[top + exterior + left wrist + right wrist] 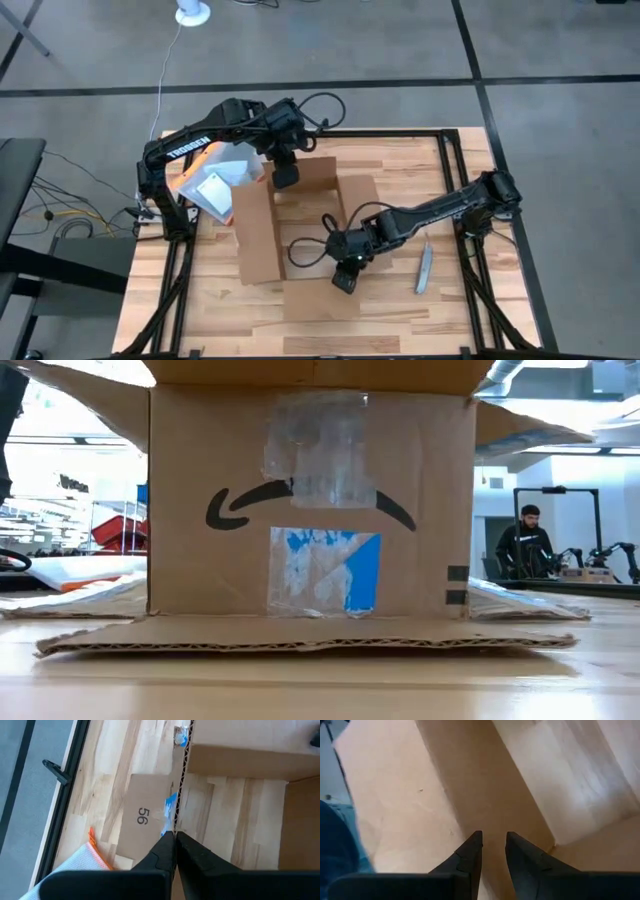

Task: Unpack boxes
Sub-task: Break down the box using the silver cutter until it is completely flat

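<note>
the brown cardboard box [310,235] is seen at the centre of the high view, standing on the wooden counter [460,310] with its flaps spread flat around it. in the low view its near wall fills the frame, with a black curved mark, clear tape above and a patch of blue-and-white tape [324,570] below. through the open top, only pale bare surface can be made out in the left wrist view; whether anything is left inside cannot be told.

the left end effector [285,177] is placed at the upper edge of the box in the high view. in the left wrist view its fingers [165,851] are pressed together on the thin corrugated edge of a box flap [181,785], so it is judged to be clenched on that flap. the right end effector [345,279] is held over the lower flap, just below the box opening; in the right wrist view its fingers [470,851] stand slightly apart with nothing between them, so it is released.

an orange-edged clear pouch [212,187] lies at the upper left of the box, and a small grey tool [423,269] lies on the counter at the lower right.

the step in hand is judged to be the holding open of the box by 1 flap. the next move is judged to call for the box to be kept steady by the left arm while the right end effector is brought over the opening and lowered inside, clear of the walls.
</note>
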